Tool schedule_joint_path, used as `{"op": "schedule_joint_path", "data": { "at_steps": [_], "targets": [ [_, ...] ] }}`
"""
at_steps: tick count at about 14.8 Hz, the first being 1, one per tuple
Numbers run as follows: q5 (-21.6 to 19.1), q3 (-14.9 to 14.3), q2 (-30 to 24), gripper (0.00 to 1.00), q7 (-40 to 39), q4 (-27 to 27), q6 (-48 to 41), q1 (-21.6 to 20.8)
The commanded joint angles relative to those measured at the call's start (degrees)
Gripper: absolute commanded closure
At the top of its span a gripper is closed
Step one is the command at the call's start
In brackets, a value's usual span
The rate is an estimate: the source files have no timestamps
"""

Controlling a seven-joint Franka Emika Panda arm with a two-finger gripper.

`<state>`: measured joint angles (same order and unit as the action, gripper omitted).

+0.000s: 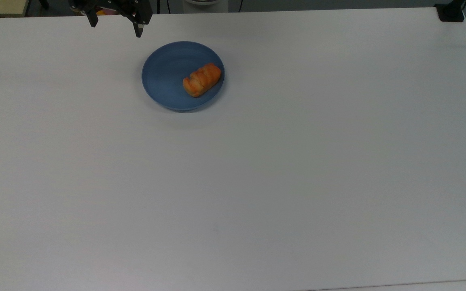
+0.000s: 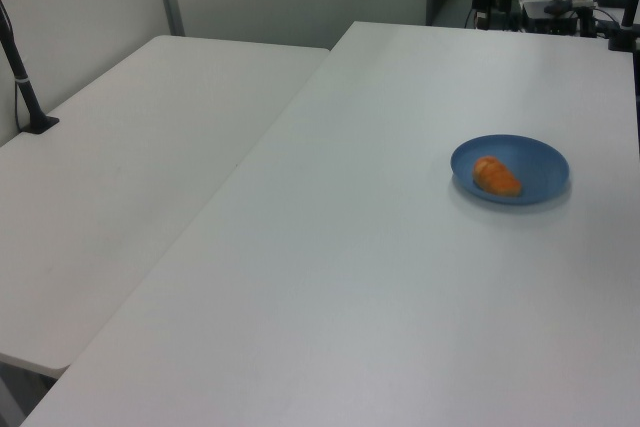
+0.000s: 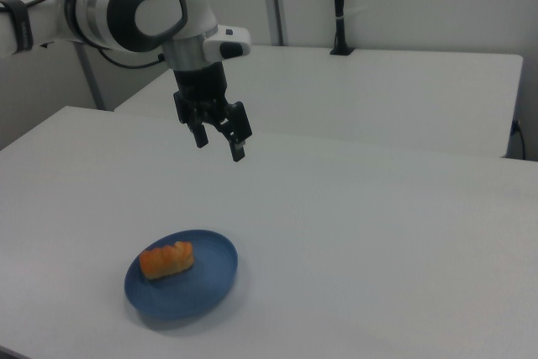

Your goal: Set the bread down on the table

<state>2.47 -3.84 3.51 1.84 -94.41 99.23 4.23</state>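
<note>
The orange-golden bread [image 1: 202,79] lies on the right part of a round blue plate [image 1: 164,76] in the top view, also seen as bread [image 2: 496,176] on the plate [image 2: 535,162] and bread [image 3: 166,260] on the plate [image 3: 206,279]. The plate rests on the white table [image 1: 257,169]. My gripper [image 1: 115,28] hangs open and empty above the table's far edge, up and to the top view's left of the plate. In the right view the gripper [image 3: 218,147] hovers well above and behind the plate, fingers spread.
A second white table [image 2: 130,167] adjoins at the left view's left. A black post base [image 1: 450,12] sits at the table's far right corner in the top view. The white arm [image 3: 126,10] reaches in from the right view's upper left.
</note>
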Motion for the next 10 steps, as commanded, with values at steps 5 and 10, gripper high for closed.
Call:
{"op": "schedule_joint_path", "data": {
  "at_steps": [5, 10],
  "targets": [
    [-3.8, -0.7, -1.6, 0.00, -1.4, -0.6, -2.7, -1.3],
    [-6.6, 1.4, -2.3, 0.00, 0.9, -6.5, 0.7, -2.4]
  ]
}}
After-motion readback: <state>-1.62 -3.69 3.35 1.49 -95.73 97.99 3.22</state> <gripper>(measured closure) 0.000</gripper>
